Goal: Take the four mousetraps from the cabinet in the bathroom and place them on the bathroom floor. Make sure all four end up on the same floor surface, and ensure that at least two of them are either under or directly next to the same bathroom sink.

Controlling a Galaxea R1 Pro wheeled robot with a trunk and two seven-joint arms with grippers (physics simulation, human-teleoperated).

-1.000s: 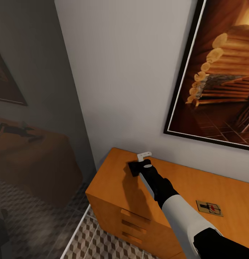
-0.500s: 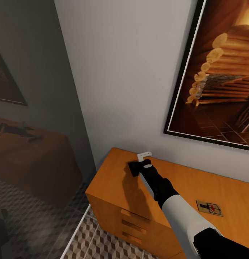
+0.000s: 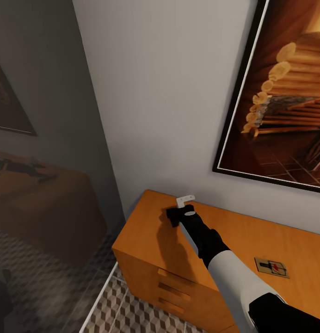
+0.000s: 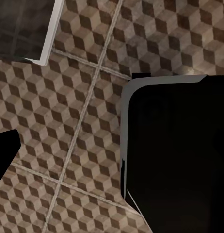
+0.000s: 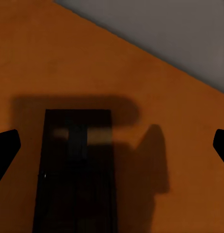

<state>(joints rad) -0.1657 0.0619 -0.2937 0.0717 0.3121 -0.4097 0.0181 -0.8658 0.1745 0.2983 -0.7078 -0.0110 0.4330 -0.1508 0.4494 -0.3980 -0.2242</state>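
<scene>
Right gripper (image 3: pixel 175 216): jaws spread apart, fingertips at opposite edges of right wrist view, a shadowed mousetrap below and between them; poised above cabinet (image 3: pixel 146 231) top near its back left corner. Another mousetrap flat on same cabinet top, well apart from gripper, beside forearm. Left gripper: jaw state cannot tell; floor (image 4: pixel 83 121) below. Framed picture (image 3: pixel 285 97) on wall.
</scene>
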